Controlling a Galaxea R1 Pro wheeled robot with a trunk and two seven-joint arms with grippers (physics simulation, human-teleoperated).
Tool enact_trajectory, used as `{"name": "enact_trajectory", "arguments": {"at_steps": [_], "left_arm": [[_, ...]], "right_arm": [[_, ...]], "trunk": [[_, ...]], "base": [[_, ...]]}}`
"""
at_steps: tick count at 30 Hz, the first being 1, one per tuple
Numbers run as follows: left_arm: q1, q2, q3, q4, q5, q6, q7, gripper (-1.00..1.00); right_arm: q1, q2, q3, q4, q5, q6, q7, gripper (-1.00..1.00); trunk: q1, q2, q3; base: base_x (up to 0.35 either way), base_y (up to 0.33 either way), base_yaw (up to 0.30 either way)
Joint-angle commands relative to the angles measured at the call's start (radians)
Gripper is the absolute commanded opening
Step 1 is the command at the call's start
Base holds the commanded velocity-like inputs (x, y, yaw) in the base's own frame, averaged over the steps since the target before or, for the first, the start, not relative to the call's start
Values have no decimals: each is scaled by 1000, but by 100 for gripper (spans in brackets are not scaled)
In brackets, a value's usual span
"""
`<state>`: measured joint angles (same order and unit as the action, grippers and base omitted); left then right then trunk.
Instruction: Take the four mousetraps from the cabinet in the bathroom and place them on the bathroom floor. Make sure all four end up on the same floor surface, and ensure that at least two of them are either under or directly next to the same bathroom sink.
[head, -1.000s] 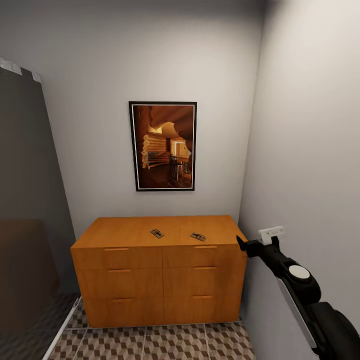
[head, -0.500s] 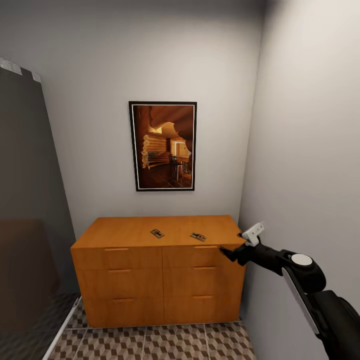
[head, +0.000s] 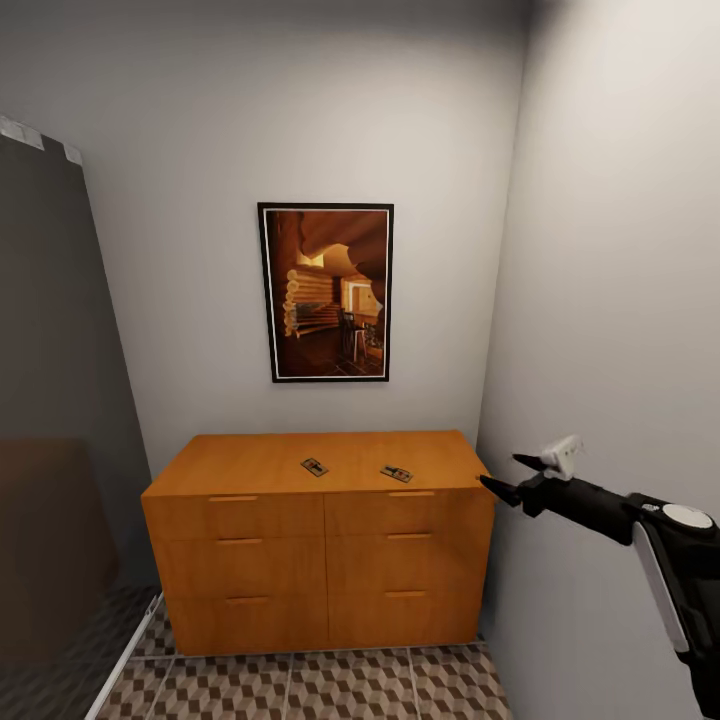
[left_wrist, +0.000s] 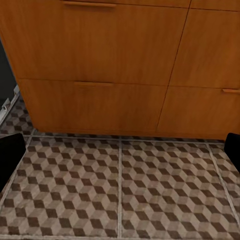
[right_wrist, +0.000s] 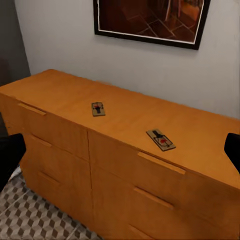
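Two mousetraps lie flat on top of the cabinet (head: 250, 560), one near the middle (head: 314, 466) and one further right (head: 396, 473). In the right wrist view they are small tan boards with dark metal and a red mark (right_wrist: 98, 108) (right_wrist: 160, 139). My right gripper (head: 508, 476) hangs open and empty just off the cabinet's right front corner, about level with its top. My left gripper (left_wrist: 120, 152) is open and empty, low down, facing the cabinet's lower drawers (left_wrist: 100, 50) and the bathroom floor (left_wrist: 120, 195).
A framed picture (head: 326, 292) hangs on the grey wall above the cabinet. The right wall (head: 620, 300) runs close beside my right arm. A dark panel (head: 50, 400) stands to the left. Cube-patterned tiles (head: 300, 685) lie in front of the cabinet.
My right arm swung left toward the cabinet's front corner, then drew back right and rose nearer to level. The camera and both mousetraps have stayed still.
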<state>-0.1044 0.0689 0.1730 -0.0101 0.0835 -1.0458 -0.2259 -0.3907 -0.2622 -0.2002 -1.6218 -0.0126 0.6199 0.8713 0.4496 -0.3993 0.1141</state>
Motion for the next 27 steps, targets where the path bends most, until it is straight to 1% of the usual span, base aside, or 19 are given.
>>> {"name": "enact_trajectory", "arguments": {"at_steps": [1, 3, 6, 9, 13, 19, 27], "left_arm": [[-1, 0, 3, 1, 9, -1, -10, 100], [-1, 0, 2, 1, 9, -1, -10, 100], [-1, 0, 3, 1, 9, -1, -10, 100], [-1, 0, 3, 1, 9, -1, -10, 100], [-1, 0, 3, 1, 9, -1, -10, 100], [-1, 0, 3, 1, 9, -1, -10, 100], [-1, 0, 3, 1, 9, -1, -10, 100]], "right_arm": [[0, 0, -13, 0, -6, 8, 22, 100], [-1, 0, -36, 2, -15, 8, 54, 100], [-1, 0, -56, 3, -20, 7, 81, 100], [-1, 0, -60, 3, -20, 6, 86, 100], [-1, 3, -56, 13, -21, 4, 90, 100], [-1, 8, -52, 32, -20, 4, 85, 100], [-1, 9, -37, 53, -20, 4, 35, 100]], "trunk": [[0, -1, 0], [0, -1, 0], [0, -1, 0], [0, -1, 0], [0, -1, 0], [0, -1, 0], [0, -1, 0]], "base": [[0, 0, 0], [0, 0, 0], [0, 0, 0], [2, 0, 0], [142, 0, 0], [236, 0, 0], [242, 0, 0]]}}
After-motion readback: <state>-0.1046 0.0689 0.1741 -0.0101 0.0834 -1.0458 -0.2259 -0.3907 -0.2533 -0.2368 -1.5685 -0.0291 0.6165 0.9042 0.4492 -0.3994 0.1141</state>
